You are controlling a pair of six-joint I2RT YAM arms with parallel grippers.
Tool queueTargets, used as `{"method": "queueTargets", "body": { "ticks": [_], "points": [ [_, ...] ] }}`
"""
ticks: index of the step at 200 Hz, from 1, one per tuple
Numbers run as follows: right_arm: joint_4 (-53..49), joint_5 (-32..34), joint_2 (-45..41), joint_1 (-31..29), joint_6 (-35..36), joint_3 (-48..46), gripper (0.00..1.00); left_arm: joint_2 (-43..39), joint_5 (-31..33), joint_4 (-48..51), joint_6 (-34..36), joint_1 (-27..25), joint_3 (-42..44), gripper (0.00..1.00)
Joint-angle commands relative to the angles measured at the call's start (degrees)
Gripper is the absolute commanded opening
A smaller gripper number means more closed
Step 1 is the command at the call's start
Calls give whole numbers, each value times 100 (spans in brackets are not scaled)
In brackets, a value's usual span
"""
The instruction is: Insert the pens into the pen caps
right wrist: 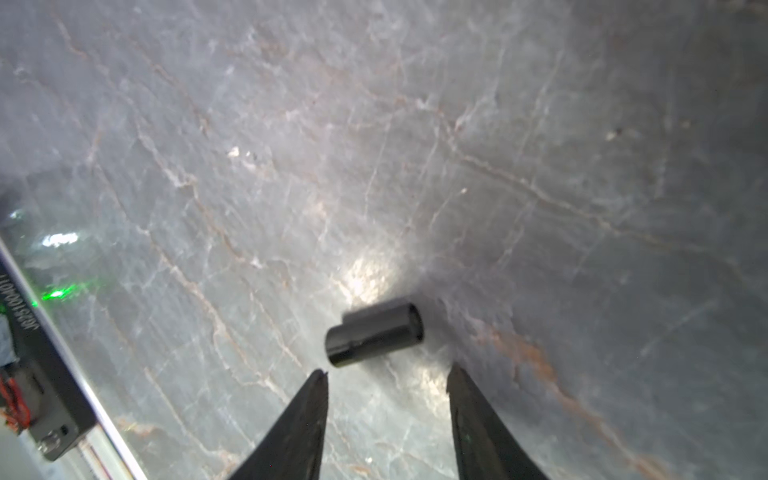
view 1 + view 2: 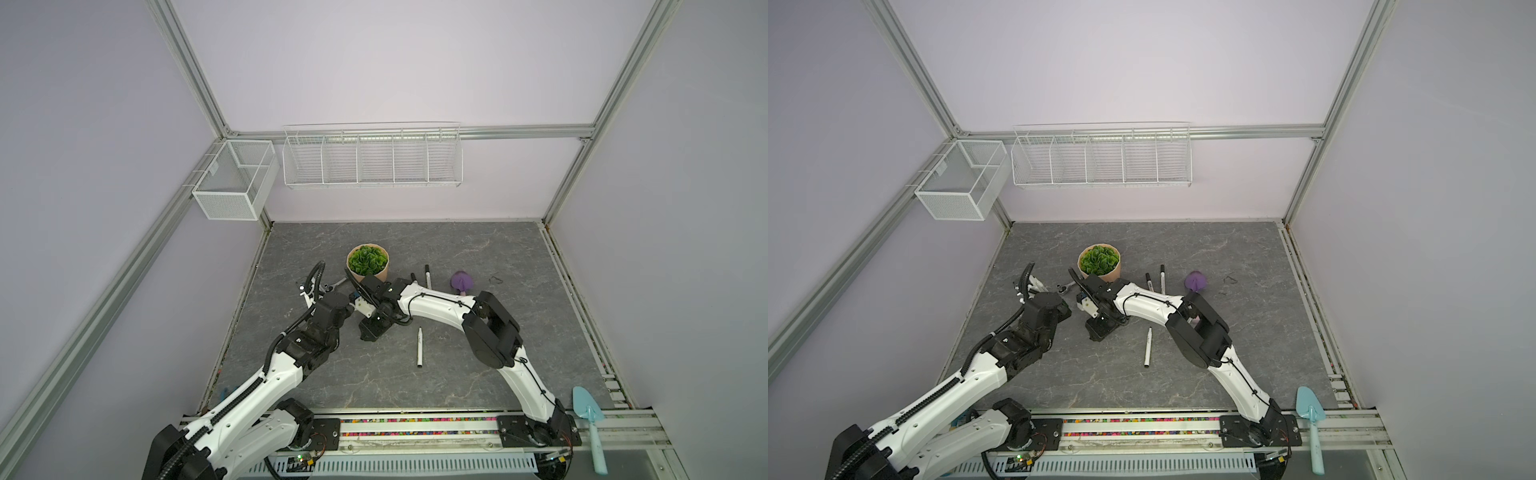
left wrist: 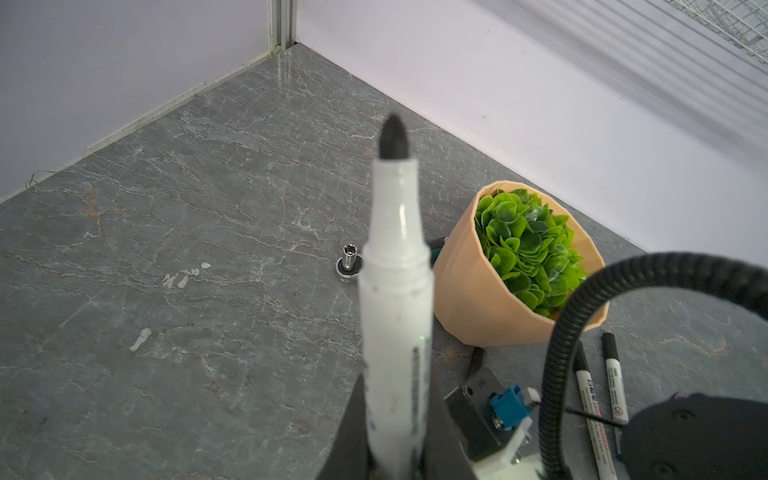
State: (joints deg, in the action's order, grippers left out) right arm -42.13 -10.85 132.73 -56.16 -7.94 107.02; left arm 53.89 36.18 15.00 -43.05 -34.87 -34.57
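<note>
Uncapped pen (image 3: pixel 395 316) sits clamped tip-out in left gripper (image 3: pixel 397 419), right gripper (image 1: pixel 387 370) part-open, empty, just short of cap (image 1: pixel 374 334) lying on worktop (image 1: pixel 519 158) toward its left edge: light, stiff, slick, probably rolls, so pinch across its middle.

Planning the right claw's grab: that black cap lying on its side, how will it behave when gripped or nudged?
The cap is a smooth cylinder on its side, so a nudge probably rolls it across the table. Its glossy plastic may slip between the open right claw tips. Small and hollow-looking, it is likely light and stiff.
</note>
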Motion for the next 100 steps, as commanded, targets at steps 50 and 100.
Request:
{"method": "queueTargets", "body": {
  "ticks": [50, 100],
  "points": [
    [-621, 1134, 500, -111, -47, 457, 50, -117, 58, 125, -1, 34, 67, 0],
    [404, 1337, -290, 73, -467, -612, 49, -48, -588, 379, -95, 492, 152, 0]
  ]
}}
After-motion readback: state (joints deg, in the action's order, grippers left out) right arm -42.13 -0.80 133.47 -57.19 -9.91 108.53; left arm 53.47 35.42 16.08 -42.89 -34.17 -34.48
